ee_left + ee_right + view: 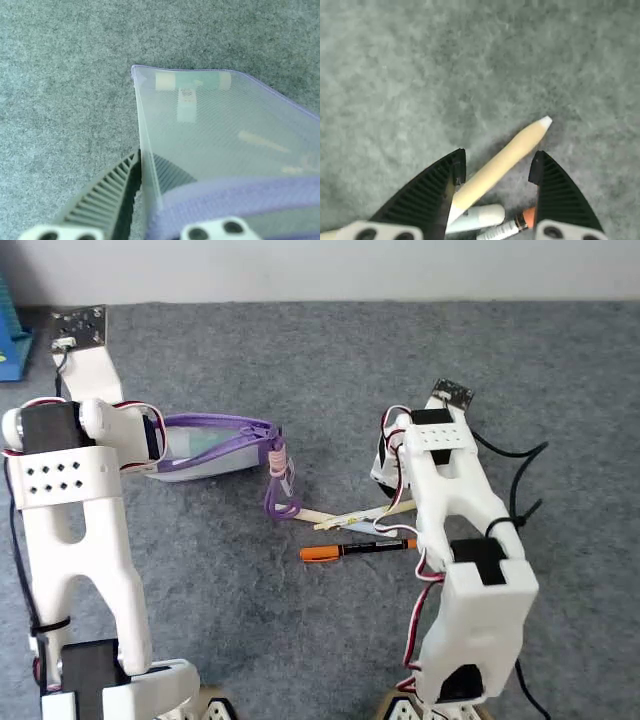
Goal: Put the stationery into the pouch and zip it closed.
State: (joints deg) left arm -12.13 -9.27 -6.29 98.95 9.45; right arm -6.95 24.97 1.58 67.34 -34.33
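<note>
right end effector [500, 154] straddles pencil [517, 148]; left end effector [148, 167] pinches pouch [225, 135].

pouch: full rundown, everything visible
The pouch is translucent, ribbed-looking plastic with a purple zip band along its top and a purple strap looped off the end nearest the loose stationery. Pale items show through its wall. It rests on the grey carpet; the left gripper pinches one wall at its other end.

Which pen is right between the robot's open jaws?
The cream-coloured pen with the white tip lies between the right gripper's open jaws. The white pen and orange-capped marker lie back by their base.
</note>
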